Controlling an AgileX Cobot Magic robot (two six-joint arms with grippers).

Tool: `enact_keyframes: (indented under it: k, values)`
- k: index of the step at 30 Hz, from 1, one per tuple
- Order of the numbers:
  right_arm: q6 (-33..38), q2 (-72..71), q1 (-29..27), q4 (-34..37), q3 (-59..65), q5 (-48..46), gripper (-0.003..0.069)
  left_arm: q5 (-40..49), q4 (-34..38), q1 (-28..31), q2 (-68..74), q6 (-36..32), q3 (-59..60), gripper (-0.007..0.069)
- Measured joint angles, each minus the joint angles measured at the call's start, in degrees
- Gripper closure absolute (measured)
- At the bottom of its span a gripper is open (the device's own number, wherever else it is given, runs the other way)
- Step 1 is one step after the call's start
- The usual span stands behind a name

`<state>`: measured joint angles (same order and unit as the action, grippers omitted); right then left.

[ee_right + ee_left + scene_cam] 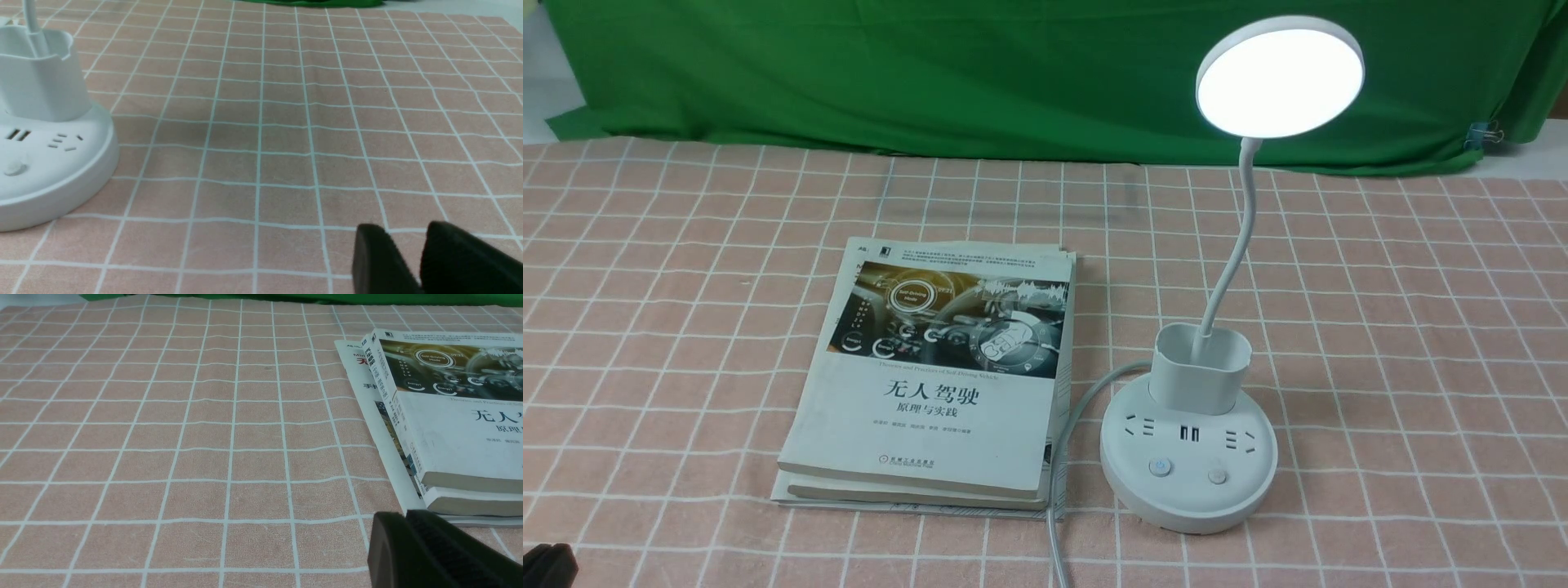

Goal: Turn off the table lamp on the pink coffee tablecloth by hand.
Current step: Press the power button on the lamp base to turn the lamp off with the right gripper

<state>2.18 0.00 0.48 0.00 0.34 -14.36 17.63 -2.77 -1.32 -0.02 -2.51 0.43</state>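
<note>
Right tool (408, 241) slightly spread, empty, over the pink coffee tablecloth (1421, 367), well apart from the table lamp (1201, 384). Left tool (408, 522) sits near the books (939, 392); we cannot tell if it is spread or pressed together. Lamp is lit and stands on the cloth just right of the books. Risks as we judge them:
- Wrong press: we cannot tell whether the ringed button (1161, 467) or the plain button (1217, 474) controls the light.
- An off-centre push slides the base.
- The tool clips the bendy neck.
- The tool snags the cord (1058, 523).
</note>
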Motion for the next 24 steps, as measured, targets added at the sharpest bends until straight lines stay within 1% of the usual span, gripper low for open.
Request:
enact_keyframes:
  k: [13, 15, 16, 18, 19, 20, 21, 24]
  values:
    - [0.0, 0.0, 0.0, 0.0, 0.0, 0.0, 0.0421, 0.0, 0.0, 0.0, 0.0, 0.0, 0.0, 0.0618]
    - [-0.9, 0.0, 0.0, 0.5, 0.0, 1.0, 0.0421, 0.0, 0.0, 0.0, 0.0, 0.0, 0.0, 0.0618]
    - [-2.2, 0.0, 0.0, 1.2, 0.0, 2.2, 0.0421, 0.0, 0.0, 0.0, 0.0, 0.0, 0.0, 0.0618]
    - [-7.3, 0.0, 0.0, 2.9, 0.0, 4.9, 0.0421, 0.0, 0.0, 0.0, 0.0, 0.0, 0.0, 0.0618]
    - [-12.4, 0.0, 0.0, 4.1, 0.0, 7.1, 0.0421, 0.0, 0.0, 0.0, 0.0, 0.0, 0.0, 0.0618]
    - [-14.8, 0.0, 0.0, 4.5, 0.0, 8.7, 0.0421, 0.0, 0.0, 0.0, 0.0, 0.0, 0.0, 0.0618]
    - [-20.0, 0.0, 0.0, 5.0, 0.0, 11.0, 0.0421, 0.0, 0.0, 0.0, 0.0, 0.0, 0.0, 0.0618]
    - [-28.3, 0.0, 0.0, 5.3, 0.0, 15.5, 0.0421, 0.0, 0.0, 0.0, 0.0, 0.0, 0.0, 0.0618]
